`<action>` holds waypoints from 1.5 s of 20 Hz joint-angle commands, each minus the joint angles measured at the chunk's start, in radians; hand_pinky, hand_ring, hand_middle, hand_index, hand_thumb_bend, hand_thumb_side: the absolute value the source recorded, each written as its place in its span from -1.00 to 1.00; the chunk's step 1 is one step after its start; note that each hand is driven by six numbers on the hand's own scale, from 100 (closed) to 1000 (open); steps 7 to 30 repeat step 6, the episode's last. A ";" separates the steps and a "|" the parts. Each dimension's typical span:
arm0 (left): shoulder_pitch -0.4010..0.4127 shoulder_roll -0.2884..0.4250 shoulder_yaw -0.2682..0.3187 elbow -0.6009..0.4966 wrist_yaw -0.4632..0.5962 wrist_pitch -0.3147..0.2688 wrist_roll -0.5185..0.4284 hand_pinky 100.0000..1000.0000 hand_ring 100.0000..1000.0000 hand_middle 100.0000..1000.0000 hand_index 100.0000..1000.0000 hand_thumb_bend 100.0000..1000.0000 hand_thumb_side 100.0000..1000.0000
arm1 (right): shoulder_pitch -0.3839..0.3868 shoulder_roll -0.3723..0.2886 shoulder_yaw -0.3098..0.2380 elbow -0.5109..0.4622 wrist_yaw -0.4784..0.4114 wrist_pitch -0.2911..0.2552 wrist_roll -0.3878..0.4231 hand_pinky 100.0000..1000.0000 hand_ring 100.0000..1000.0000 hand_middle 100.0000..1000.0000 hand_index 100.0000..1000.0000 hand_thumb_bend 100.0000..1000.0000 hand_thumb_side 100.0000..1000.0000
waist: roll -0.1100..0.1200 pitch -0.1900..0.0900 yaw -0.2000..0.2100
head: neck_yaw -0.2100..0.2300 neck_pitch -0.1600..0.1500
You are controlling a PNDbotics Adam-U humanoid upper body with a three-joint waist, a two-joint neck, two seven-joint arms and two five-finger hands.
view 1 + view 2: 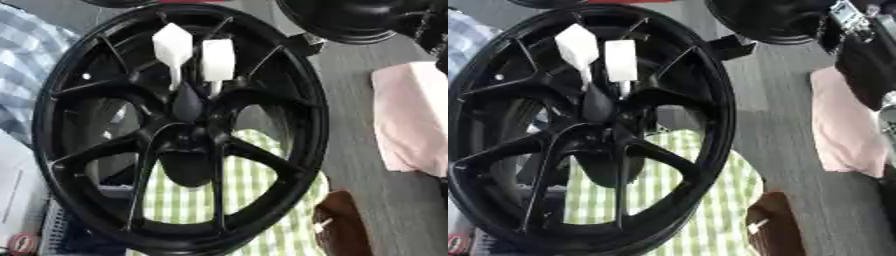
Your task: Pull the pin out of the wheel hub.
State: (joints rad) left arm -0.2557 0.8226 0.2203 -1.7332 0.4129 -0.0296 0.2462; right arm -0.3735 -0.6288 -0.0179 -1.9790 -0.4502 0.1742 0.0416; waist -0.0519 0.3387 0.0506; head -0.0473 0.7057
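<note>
We see a big black wheel (pixel 179 130) that fills most of the view, lying nearly flat, with its thin spokes going out from the hub (pixel 188 137) in the middle.

Two white pins sit in the wheel at about 12 o'clock from the hub. The left pin (pixel 172 46) has a wide white head and is a little tilted. The right pin (pixel 218 61) stands just beside it and is more straight. Their thin stems go down toward the hub, between the spokes.

Through the spokes at 6 o'clock shows a green checked cloth (pixel 254 200). At 3 o'clock from the wheel a pink cloth (pixel 842 125) lies on the grey table (pixel 785 145), well apart from the rim.

At 2 o'clock, at the right edge of the right eye view, a dark part of the robot (pixel 868 55) comes in. We cannot tell if it is a hand or how its fingers are set.
</note>
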 commanded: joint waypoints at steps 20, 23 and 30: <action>-0.025 -0.136 -0.008 -0.175 -0.036 0.049 0.047 0.42 0.22 0.14 0.59 -1.00 0.35 | -0.030 -0.013 -0.006 -0.021 -0.013 -0.008 0.010 0.90 0.46 0.37 0.42 -1.00 0.18 | -0.005 -0.010 -0.006 | 0.020 -0.014; -0.025 -0.136 -0.008 -0.175 -0.036 0.049 0.047 0.42 0.22 0.14 0.59 -1.00 0.35 | -0.030 -0.013 -0.006 -0.021 -0.013 -0.008 0.010 0.90 0.46 0.37 0.42 -1.00 0.18 | -0.005 -0.010 -0.006 | 0.020 -0.014; -0.025 -0.136 -0.008 -0.175 -0.036 0.049 0.047 0.42 0.22 0.14 0.59 -1.00 0.35 | -0.030 -0.013 -0.006 -0.021 -0.013 -0.008 0.010 0.90 0.46 0.37 0.42 -1.00 0.18 | -0.005 -0.010 -0.006 | 0.020 -0.014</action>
